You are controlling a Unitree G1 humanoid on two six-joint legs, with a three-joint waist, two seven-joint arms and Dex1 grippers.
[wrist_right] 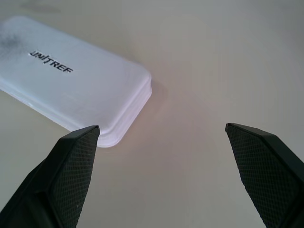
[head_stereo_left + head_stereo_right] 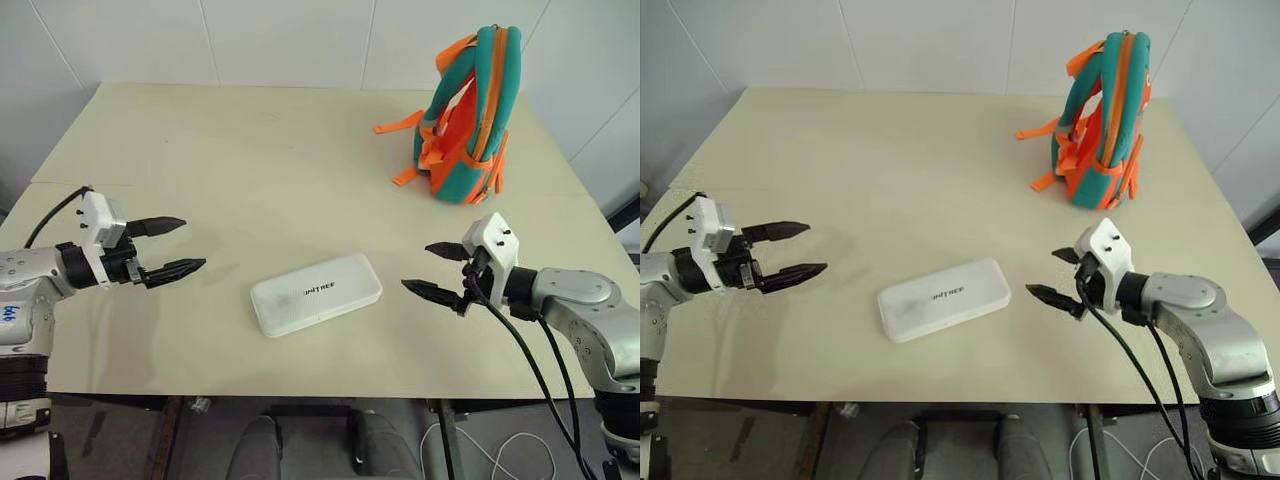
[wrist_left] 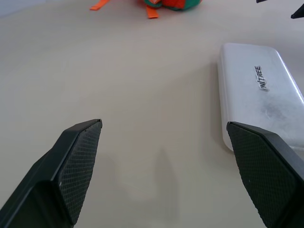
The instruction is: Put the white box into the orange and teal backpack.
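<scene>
White box (image 2: 316, 293) flat on table (image 2: 230, 160), btwn left gripper (image 2: 170, 246) & right gripper (image 2: 437, 270), both spread wide, empty. Backpack (image 2: 468, 112) upright, well beyond right gripper; its far side hidden.

Bare cream worktop (image 2: 250, 170) lies open on every side of the flat white plastic box (image 2: 316, 294), with the orange and teal fabric backpack (image 2: 468, 112) standing well apart at the far right.
</scene>
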